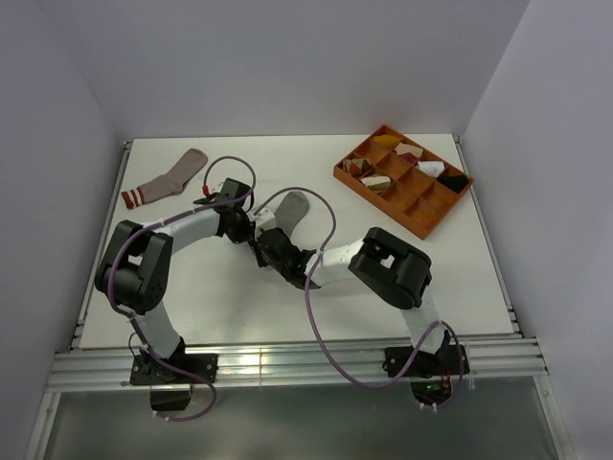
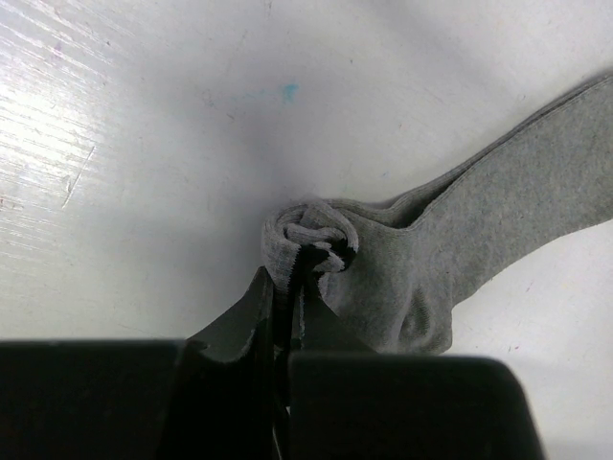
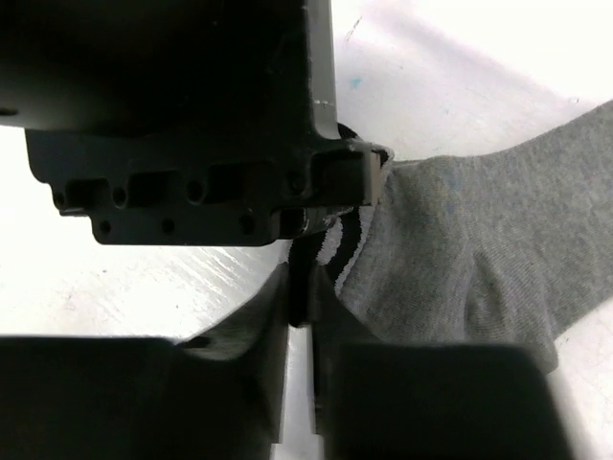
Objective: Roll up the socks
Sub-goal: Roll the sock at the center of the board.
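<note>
L end effector [image 2: 284, 284] nipped tight on grey sock [image 2: 460, 240] at rolled cuff. R end effector [image 3: 299, 287] pinched narrow on same cuff. Pink-tan sock [image 1: 168, 178] flat, far-left of worktop [image 1: 239, 307].

No legible txt, no labels, brands, nos. or signs

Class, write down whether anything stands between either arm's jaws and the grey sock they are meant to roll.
Nothing visible does. The left jaws and right jaws both pinch the grey sock directly at its striped cuff.
</note>
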